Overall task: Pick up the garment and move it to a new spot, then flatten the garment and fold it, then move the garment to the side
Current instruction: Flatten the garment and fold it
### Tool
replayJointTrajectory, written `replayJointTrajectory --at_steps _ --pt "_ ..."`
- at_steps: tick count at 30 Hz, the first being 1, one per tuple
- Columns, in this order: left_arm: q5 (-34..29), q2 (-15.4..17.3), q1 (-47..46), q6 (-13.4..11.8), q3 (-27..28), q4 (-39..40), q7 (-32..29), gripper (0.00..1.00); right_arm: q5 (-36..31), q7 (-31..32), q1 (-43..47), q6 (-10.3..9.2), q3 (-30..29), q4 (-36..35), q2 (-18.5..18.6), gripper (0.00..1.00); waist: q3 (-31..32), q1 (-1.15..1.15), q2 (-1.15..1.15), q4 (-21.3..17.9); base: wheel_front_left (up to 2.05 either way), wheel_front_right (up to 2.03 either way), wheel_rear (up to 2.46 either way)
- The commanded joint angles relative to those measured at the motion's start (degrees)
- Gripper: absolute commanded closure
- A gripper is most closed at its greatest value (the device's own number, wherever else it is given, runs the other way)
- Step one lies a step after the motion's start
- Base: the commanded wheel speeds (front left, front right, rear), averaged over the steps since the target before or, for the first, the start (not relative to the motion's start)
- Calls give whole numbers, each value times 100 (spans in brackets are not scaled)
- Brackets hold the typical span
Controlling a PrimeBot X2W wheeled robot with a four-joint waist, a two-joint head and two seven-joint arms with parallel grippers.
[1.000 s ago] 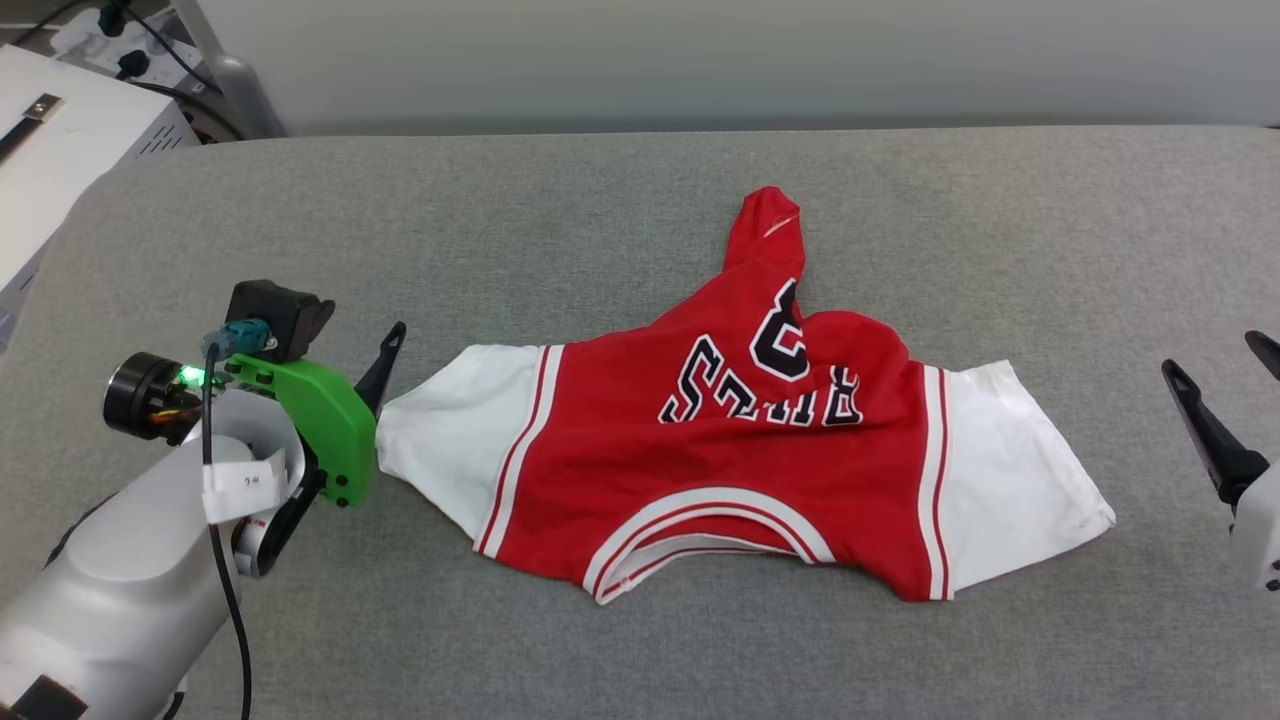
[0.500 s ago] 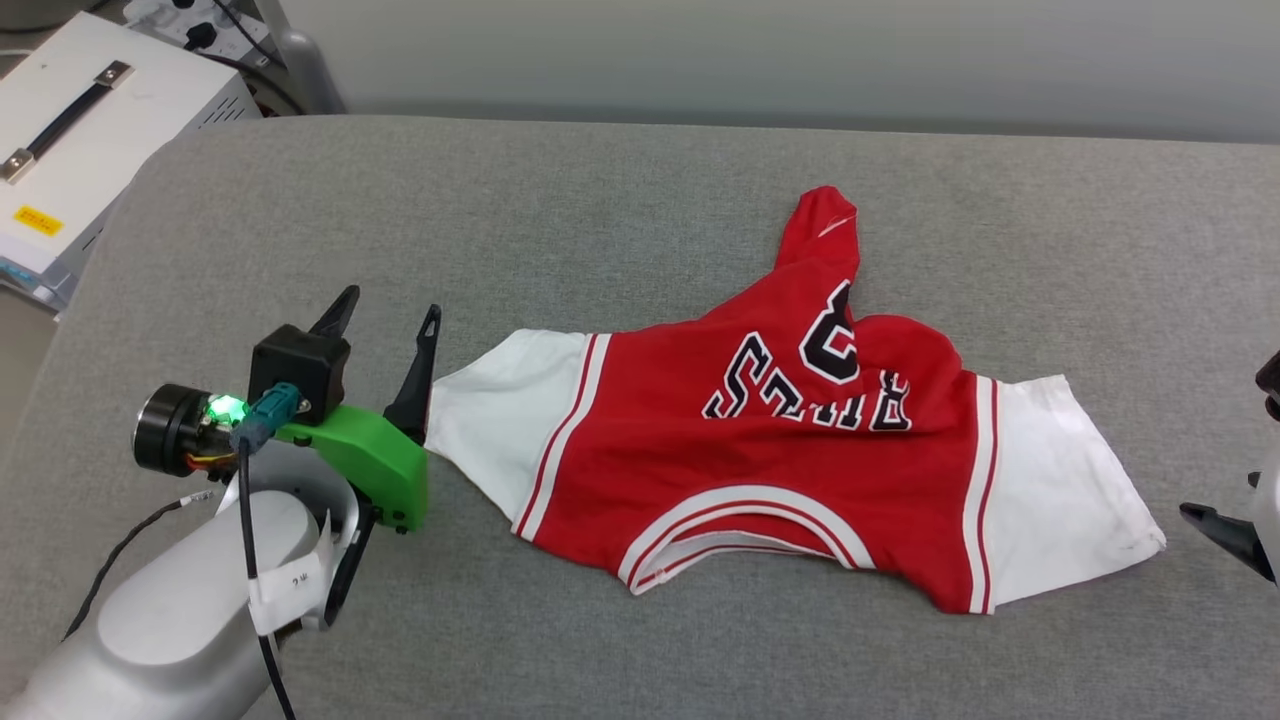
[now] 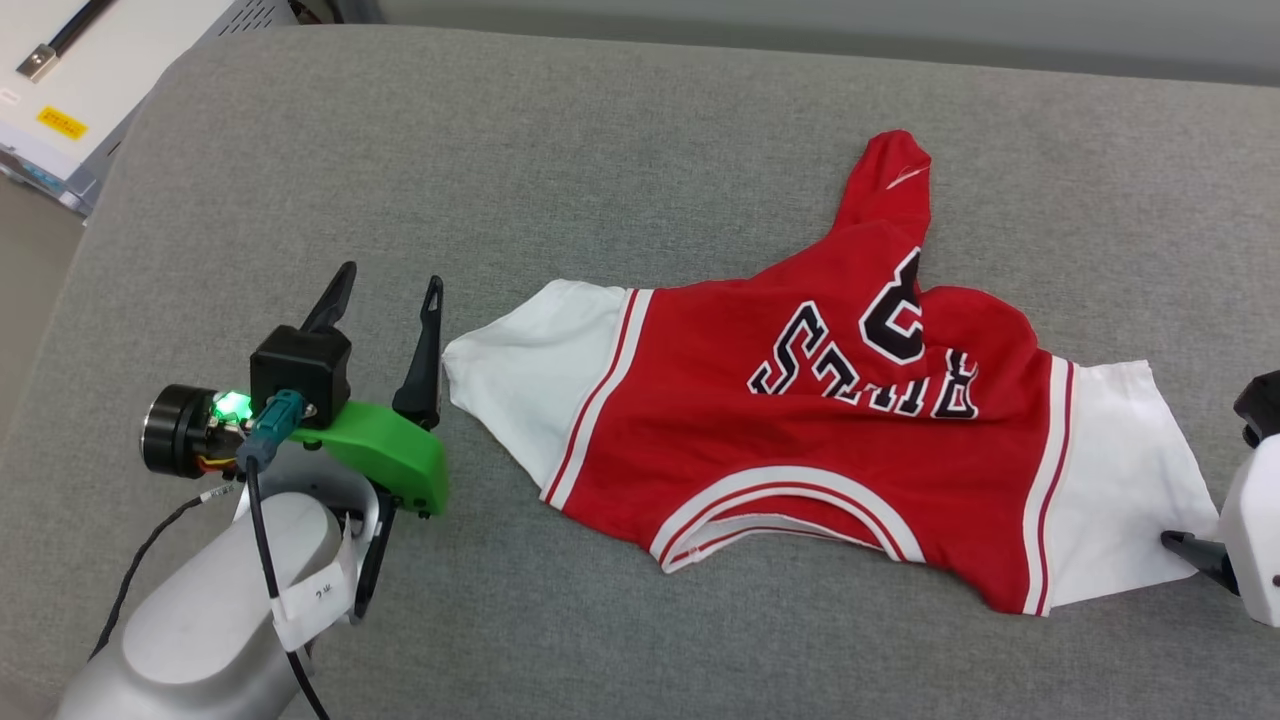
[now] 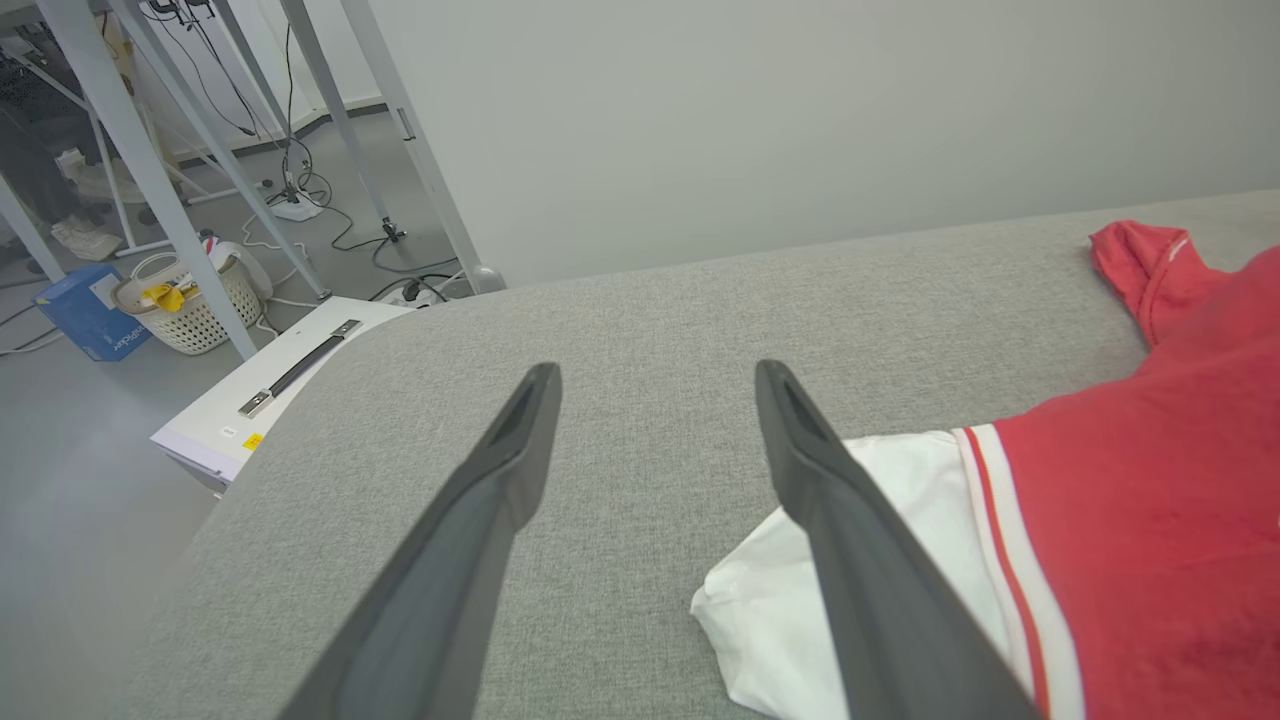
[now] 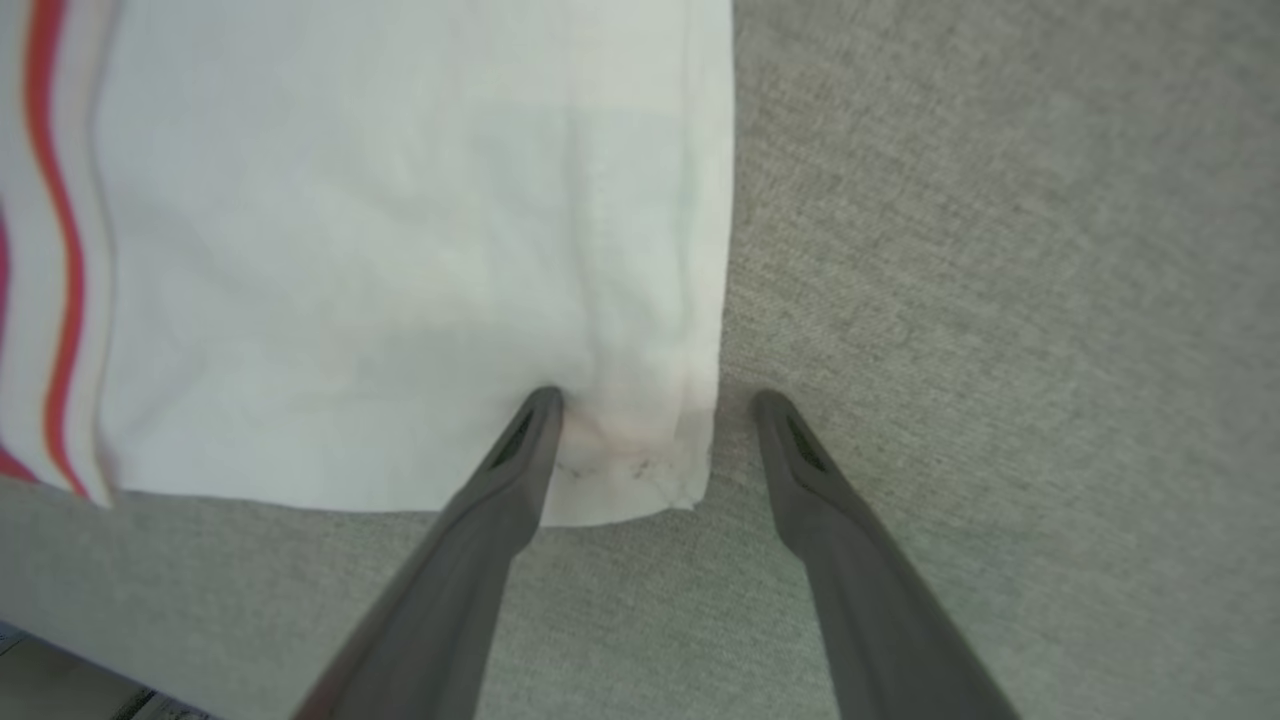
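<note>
Red garment (image 3: 800,440), white-sleeved, lying rumpled on grey surface (image 3: 600,130); both hands open and empty.
Head view: left hand (image 3: 389,276) just beside garment's nearer sleeve tip, fingers spread. Left wrist view: that sleeve mostly beyond one finger, barely any cloth between the two. Right wrist view: right hand (image 5: 655,397) spread astride garment's other sleeve corner, one finger over cloth, one over bare surface. Risk, judged: closing here may catch only thin hem, which could slip on lifting; left hand as placed would likely close on almost nothing.
</note>
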State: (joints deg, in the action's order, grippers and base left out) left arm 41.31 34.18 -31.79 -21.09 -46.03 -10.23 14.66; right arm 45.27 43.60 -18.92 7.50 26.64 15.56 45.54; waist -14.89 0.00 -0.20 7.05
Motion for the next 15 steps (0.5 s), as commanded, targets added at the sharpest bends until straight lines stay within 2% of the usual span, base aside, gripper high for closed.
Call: replayJointTrajectory --at_steps 1,5,6,7,8,12,15 --pt "-87 -66 144 29 93 12 32 0 89 -77 90 -1 181 153 -186 0 -68 0 20 63 0 0 0" --pt "-274 -210 313 151 441 -73 33 0 259 -412 175 -1 452 344 -276 0 -72 0 20 27 0 0 0" --pt "-309 -225 355 176 527 -94 33 0 287 -510 161 -1 492 358 -274 11 -59 0 20 -1 0 0 0" --pt "-354 -242 405 213 625 -116 33 0 300 -653 133 -1 529 366 -246 76 -45 0 20 -27 0 0 0" --pt "-394 -252 462 247 708 -128 33 0 276 -833 90 -1 557 365 -202 100 -21 0 20 -52 0 0 0" --pt "-521 -196 551 403 881 -172 33 0 225 -1390 -61 -1 593 306 -24 100 105 0 20 -148 0 0 0" --pt "-563 -50 369 628 898 -282 33 0 244 -1731 -130 -1 525 129 129 100 199 0 20 -215 0 0 0"
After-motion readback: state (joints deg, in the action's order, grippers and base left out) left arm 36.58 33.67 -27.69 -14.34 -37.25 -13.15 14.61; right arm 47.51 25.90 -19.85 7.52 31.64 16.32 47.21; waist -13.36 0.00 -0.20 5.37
